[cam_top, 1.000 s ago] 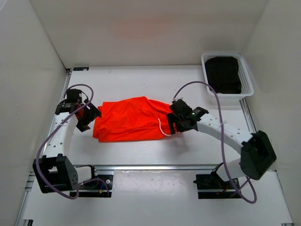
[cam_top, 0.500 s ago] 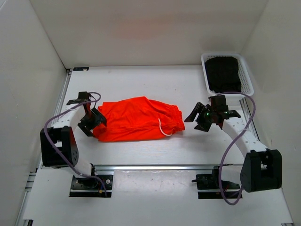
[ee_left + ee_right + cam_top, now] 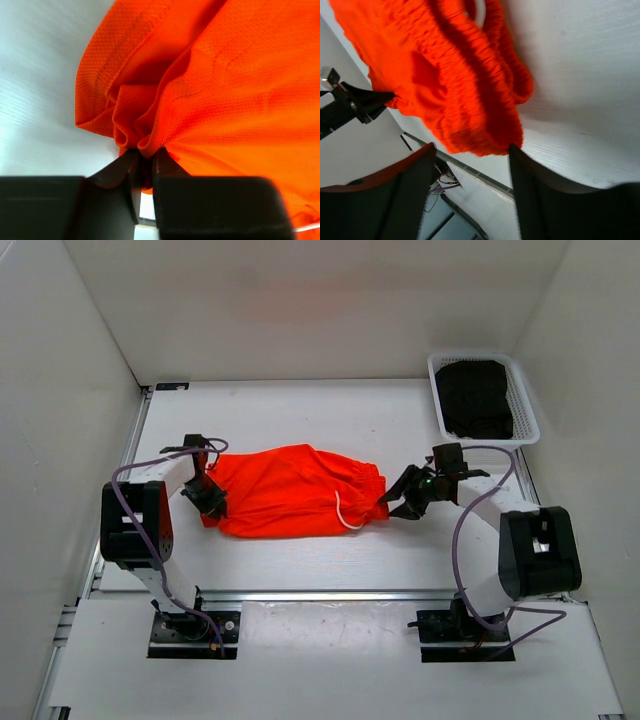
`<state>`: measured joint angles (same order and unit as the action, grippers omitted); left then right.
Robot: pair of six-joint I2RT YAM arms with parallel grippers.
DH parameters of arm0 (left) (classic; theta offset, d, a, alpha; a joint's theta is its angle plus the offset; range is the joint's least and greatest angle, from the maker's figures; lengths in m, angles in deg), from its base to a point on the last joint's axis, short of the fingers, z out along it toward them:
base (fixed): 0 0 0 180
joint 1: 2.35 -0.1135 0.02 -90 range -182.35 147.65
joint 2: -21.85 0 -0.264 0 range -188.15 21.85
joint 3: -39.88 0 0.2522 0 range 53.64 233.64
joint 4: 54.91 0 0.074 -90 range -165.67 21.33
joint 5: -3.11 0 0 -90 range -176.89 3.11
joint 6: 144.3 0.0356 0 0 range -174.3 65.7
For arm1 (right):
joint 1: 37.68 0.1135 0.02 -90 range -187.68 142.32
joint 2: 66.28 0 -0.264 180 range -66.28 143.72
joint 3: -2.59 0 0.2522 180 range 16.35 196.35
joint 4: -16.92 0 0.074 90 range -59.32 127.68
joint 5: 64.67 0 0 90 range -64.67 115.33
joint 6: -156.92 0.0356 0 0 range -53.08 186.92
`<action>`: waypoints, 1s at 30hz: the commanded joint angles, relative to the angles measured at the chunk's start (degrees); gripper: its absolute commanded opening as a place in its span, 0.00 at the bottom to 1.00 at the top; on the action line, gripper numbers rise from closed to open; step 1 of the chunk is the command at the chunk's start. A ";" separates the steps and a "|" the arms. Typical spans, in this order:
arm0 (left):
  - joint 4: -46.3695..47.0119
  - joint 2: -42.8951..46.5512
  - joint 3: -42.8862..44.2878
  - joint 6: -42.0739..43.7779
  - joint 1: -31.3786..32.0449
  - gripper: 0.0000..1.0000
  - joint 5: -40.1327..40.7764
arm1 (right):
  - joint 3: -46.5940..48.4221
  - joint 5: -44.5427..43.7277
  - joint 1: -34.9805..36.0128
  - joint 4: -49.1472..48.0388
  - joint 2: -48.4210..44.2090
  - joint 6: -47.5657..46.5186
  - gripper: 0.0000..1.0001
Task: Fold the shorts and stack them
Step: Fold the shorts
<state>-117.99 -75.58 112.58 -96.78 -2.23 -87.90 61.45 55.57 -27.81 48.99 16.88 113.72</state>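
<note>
Left gripper [image 3: 207, 494] is at the left end of the shorts [image 3: 290, 490]. In the left wrist view its 2 fingers [image 3: 127, 170] are pressed onto a puckered bunch of orange fabric [image 3: 135, 135], so it is pinching the shorts. That end is probably held to anchor the cloth or to lift it for a fold.

The shorts lie mid-table [image 3: 300, 415] as 1 flattish, rumpled strip running left-right. They are already doubled over, it seems, though the layers are hard to count. The white drawstring [image 3: 346, 513] loops out near the right end.

Right gripper [image 3: 396, 504] sits at the gathered waistband [image 3: 485, 95]. In the right wrist view its fingers [image 3: 400, 195] are spread wide with the waistband edge between them. There is no clamp on it and no contact that I can see. It looks lined up to grab that end, so both ends can then be carried together.

The white basket [image 3: 527, 420] at far right holds dark folded cloth [image 3: 475, 395], likely the stack spot. The shorts are well apart from it, so folding is unfinished and stacking not yet done.
</note>
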 commanded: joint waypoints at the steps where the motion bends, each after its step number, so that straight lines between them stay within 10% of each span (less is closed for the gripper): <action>1: 1.07 1.71 2.32 -0.06 0.23 0.14 0.05 | 0.95 2.02 1.03 -1.61 3.76 2.24 0.54; 5: 0.01 2.76 2.93 -0.06 0.23 0.10 0.57 | 2.27 -1.14 1.03 -1.00 4.30 2.07 0.03; 10: -3.67 5.05 6.09 0.99 0.23 0.13 1.10 | 5.42 -6.68 2.08 3.05 -0.88 -0.57 0.00; 15: -4.21 4.97 9.08 3.45 0.23 0.52 0.58 | 10.09 -10.89 3.75 8.31 -0.90 -4.70 0.00; 16: -4.21 4.44 9.09 4.06 0.23 0.52 -0.03 | 10.70 -11.86 4.36 9.54 -0.89 -6.36 0.01; 18: -4.21 4.44 8.48 4.07 0.23 0.53 0.74 | 10.71 -13.88 4.37 11.83 -1.59 -6.90 0.52; 20: -4.21 5.84 7.77 4.07 0.76 0.53 3.11 | 9.93 -19.39 4.98 12.89 -4.73 -6.90 0.65; 30: -4.21 4.09 6.54 4.69 4.44 0.74 6.46 | 3.35 -7.07 6.30 5.71 -5.99 9.07 0.69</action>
<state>-122.25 -72.76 119.53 -92.28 0.89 -83.71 68.49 41.60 -21.85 58.37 9.57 115.10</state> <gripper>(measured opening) 0.735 0.690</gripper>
